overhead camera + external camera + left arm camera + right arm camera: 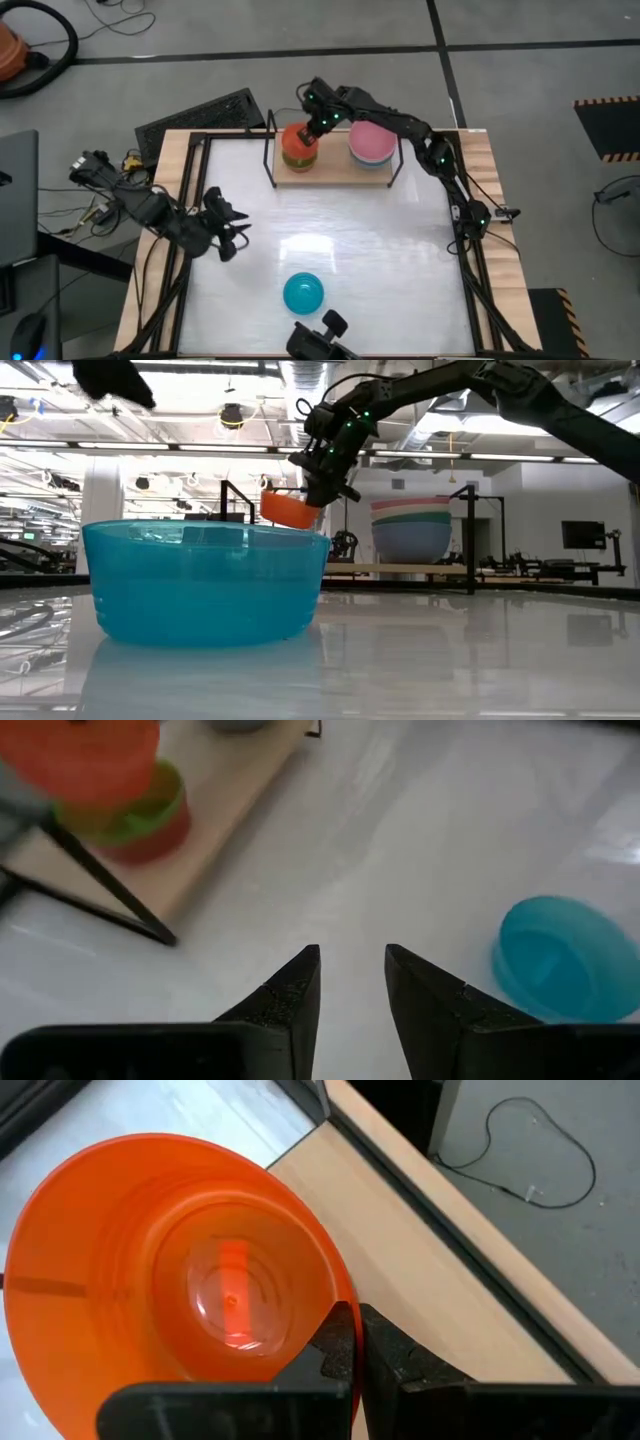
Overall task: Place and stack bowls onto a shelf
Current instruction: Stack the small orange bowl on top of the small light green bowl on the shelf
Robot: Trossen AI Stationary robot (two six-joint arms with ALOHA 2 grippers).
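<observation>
1. From above, the right gripper [322,123] reaches over the left end of the shelf [335,168], its fingers clamped on the rim of the orange bowl [297,135]. This bowl sits above a green bowl [298,155] stacked in a red bowl [299,166].
2. The high view does not settle whether the orange bowl touches the stack. The low view shows the orange bowl [290,509] tilted and held up in the air by the right gripper [325,485].
3. The right wrist view looks into the orange bowl [175,1270] and shows the two dark fingers [345,1345] pinched together on its rim, with the light-wood board [440,1280] beyond.
4. On the right end of the shelf stands the stack of larger bowls [371,145], pink on top as seen from above. The low view shows the layers of that stack [411,528]: cream-white, pink, teal and grey-blue bands.
5. The cyan bowl [303,292] stands alone on the white table [400,250], near its front edge. In the low view it fills the foreground [205,580] and hides the lower left part of the shelf.
6. The left gripper [232,226] waits over the left side of the table, well apart from the shelf. Its wrist view shows its fingers [290,1000] apart with nothing between them, and the cyan bowl [560,955] off to one side.
</observation>
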